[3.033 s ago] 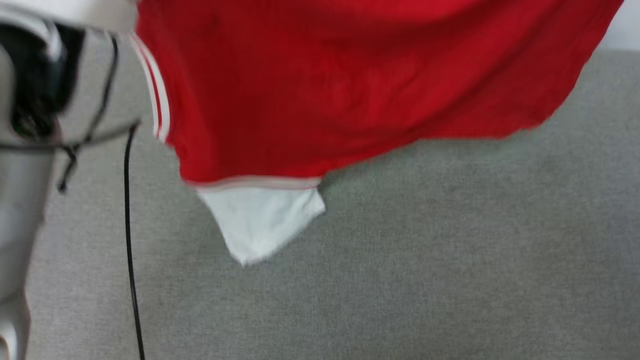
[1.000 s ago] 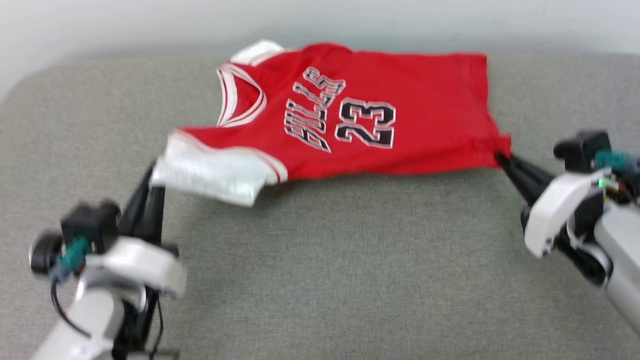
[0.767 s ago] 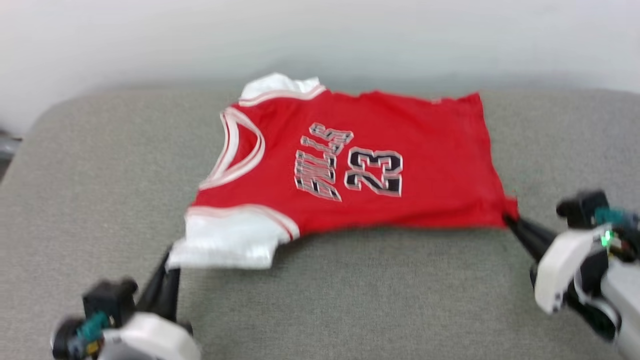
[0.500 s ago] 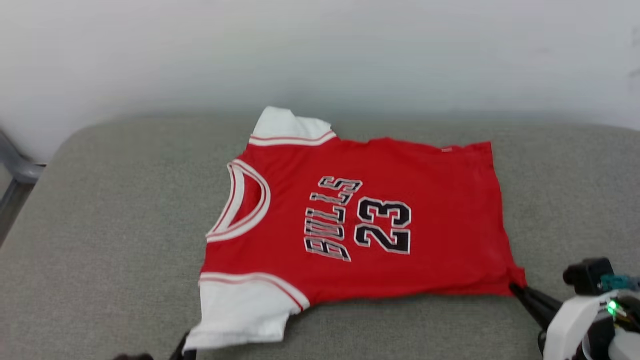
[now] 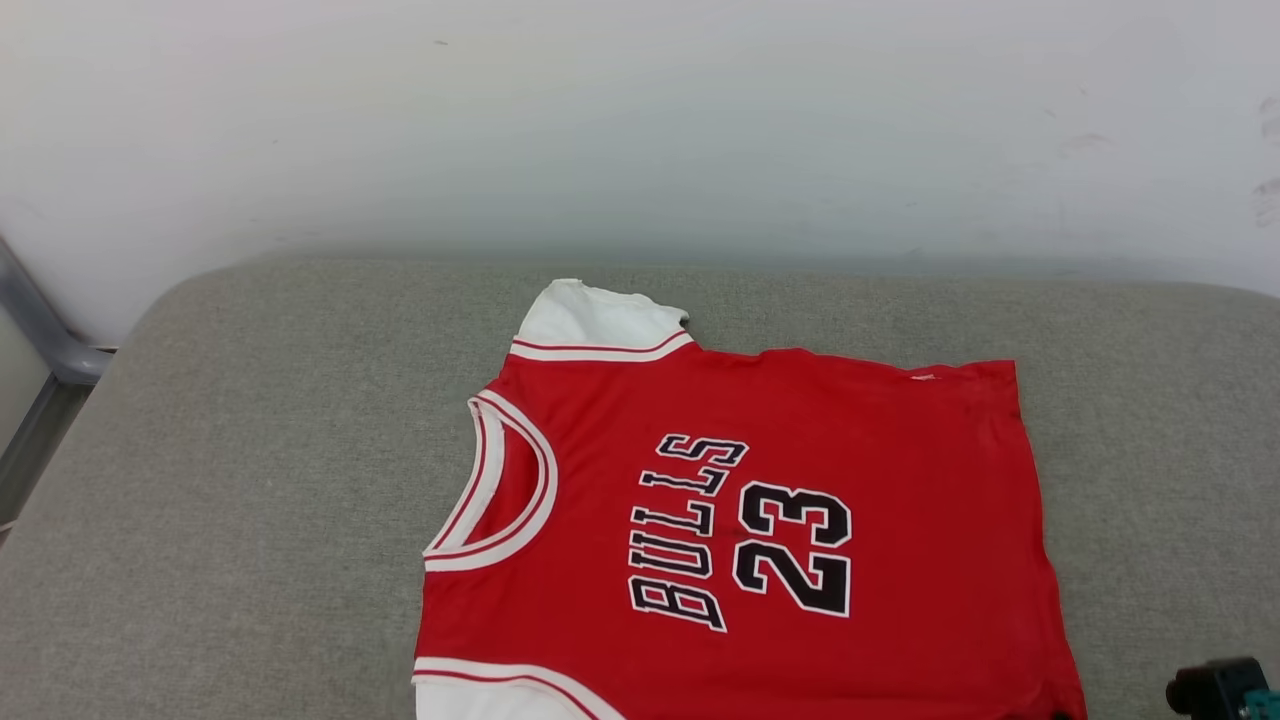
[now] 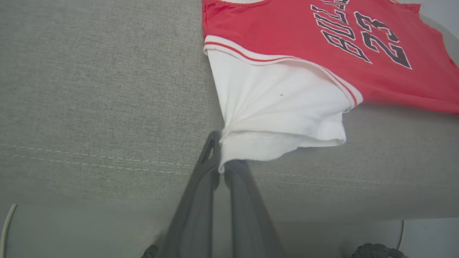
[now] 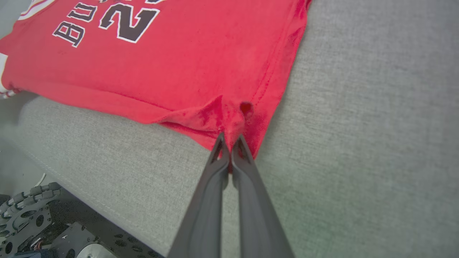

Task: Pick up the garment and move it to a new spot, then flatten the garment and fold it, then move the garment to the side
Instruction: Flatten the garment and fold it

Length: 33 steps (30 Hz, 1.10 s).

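Note:
The garment (image 5: 760, 520), a red jersey with white sleeves and black "BULLS 23" lettering, lies spread face up on the grey cushion (image 5: 250, 450), neck to the left and hem to the right. In the left wrist view my left gripper (image 6: 221, 163) is shut on the edge of the near white sleeve (image 6: 279, 100), close to the cushion's front edge. My right gripper (image 7: 229, 141) is shut on the near hem corner of the garment (image 7: 179, 64), and the red cloth puckers at the fingertips.
A pale wall (image 5: 640, 120) runs behind the cushion. A grey metal frame (image 5: 40, 340) stands at the far left. The robot's dark base (image 7: 32, 215) sits below the cushion's front edge. Bare cushion lies left and right of the jersey.
Three seconds ago the garment hung in the air; it now lies flat on the cushion. Over the last second the head camera has tilted up. Both grippers have kept their grips.

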### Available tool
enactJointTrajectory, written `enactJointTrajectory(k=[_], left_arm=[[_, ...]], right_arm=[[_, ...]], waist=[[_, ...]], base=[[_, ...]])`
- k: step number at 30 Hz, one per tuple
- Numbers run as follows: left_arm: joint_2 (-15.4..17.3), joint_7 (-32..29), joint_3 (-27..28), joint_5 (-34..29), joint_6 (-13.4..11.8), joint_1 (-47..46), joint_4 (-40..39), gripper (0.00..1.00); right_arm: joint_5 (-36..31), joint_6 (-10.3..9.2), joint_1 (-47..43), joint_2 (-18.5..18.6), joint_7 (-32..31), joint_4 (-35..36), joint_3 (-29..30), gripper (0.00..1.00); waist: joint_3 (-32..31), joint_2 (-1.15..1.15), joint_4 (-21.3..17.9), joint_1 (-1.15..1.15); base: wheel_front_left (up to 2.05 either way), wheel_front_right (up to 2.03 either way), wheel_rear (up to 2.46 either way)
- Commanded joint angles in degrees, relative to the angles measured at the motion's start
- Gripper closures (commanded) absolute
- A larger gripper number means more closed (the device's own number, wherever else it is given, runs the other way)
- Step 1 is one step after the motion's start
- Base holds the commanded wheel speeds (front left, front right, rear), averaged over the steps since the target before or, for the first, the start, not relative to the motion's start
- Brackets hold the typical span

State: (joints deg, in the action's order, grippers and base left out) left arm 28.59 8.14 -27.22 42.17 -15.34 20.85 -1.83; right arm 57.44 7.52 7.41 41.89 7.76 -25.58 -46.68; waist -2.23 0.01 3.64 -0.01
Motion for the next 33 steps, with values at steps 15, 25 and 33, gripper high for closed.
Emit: enactJointTrajectory(k=[15, 25, 33], left_arm=[[2.6, -2.2, -1.8, -4.4, 2.8, -10.4, -0.2, 1.00], [4.1, -4.1, -1.1, -6.8, 7.5, -25.5, 4.6, 1.00], [4.0, -5.0, -0.7, -7.6, 10.8, -36.2, 9.7, 1.00]], right_arm=[[-3.1, -0.07, -2.4, -1.7, -1.5, 4.1, 7.2, 1.00], [-5.2, -0.06, 0.7, -3.2, -3.6, 7.3, 11.1, 1.00], [-7.4, -0.06, 6.0, -5.0, -5.2, 8.8, 12.6, 1.00]], waist=[[1.0, -0.01, -1.0, 0.01], [4.5, -0.01, -3.5, 0.01], [10.7, -0.01, -5.9, 0.01]], base=[[0.00, 0.00, 0.00], [0.00, 0.00, 0.00], [0.00, 0.00, 0.00]])
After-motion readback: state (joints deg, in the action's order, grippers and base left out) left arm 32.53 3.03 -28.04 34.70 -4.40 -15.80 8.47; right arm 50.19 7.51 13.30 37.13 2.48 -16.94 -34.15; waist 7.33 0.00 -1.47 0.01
